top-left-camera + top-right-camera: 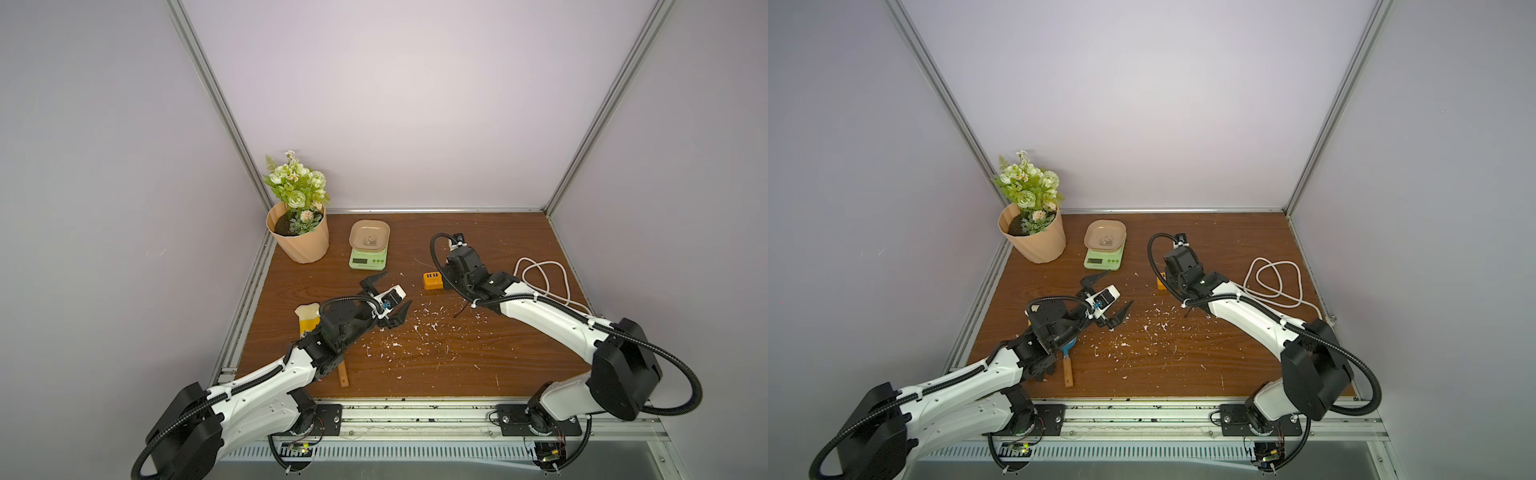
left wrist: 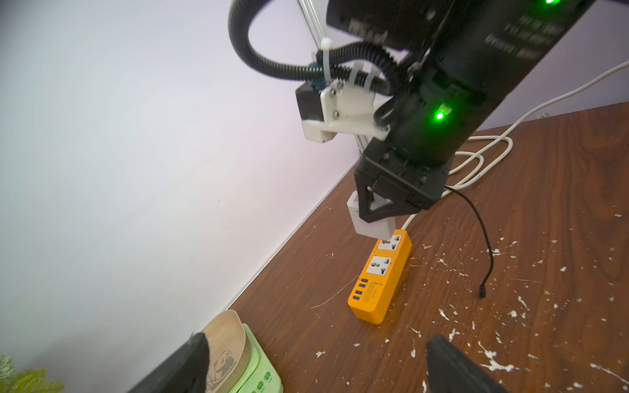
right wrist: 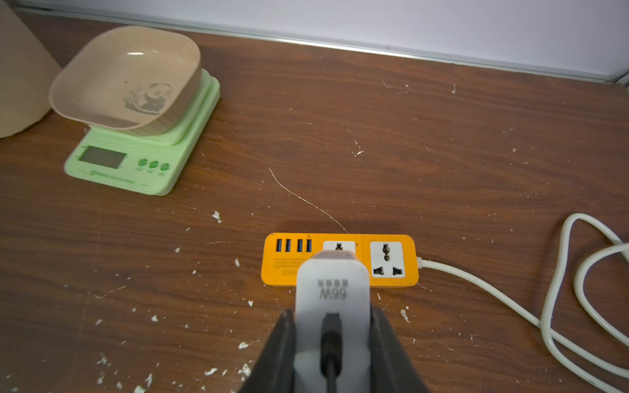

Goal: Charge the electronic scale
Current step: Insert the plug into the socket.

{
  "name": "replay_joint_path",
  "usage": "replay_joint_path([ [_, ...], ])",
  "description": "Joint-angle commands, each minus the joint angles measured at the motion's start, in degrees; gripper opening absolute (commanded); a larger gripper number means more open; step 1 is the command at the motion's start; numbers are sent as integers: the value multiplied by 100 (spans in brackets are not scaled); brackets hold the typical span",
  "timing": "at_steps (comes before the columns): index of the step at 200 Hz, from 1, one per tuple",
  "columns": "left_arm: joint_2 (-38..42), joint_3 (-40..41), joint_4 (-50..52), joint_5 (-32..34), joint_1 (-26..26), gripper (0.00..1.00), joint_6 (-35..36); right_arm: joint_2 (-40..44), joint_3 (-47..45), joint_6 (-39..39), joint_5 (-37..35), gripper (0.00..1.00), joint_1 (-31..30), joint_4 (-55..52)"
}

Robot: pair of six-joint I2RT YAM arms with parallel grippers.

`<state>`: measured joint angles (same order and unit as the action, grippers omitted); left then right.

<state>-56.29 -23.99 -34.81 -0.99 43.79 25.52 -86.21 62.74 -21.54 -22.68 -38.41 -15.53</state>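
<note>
The right gripper pinches a white charger between its jaws, right over a socket of the orange power strip. The left gripper has its jaws spread wide, holding nothing. In both top views the scale sits at eleven o'clock from the left gripper and ten o'clock from the power strip.

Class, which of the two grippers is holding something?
The right gripper, shut on the white charger; the left gripper stands open, empty.
</note>
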Motion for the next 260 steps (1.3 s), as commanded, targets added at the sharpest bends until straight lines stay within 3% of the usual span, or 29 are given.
replay_joint_path([
  [1, 92, 44, -126, 33, -10, 100, 41, -175, 348, -238, -55, 1, 126, 96],
  [61, 127, 54, -61, -24, -8, 98, 50, -723, 449, -275, 257, 2, 277, 214],
  [260, 268, 51, 43, -20, -3, 99, 90, -1301, 500, -320, 530, 3, 442, 507],
])
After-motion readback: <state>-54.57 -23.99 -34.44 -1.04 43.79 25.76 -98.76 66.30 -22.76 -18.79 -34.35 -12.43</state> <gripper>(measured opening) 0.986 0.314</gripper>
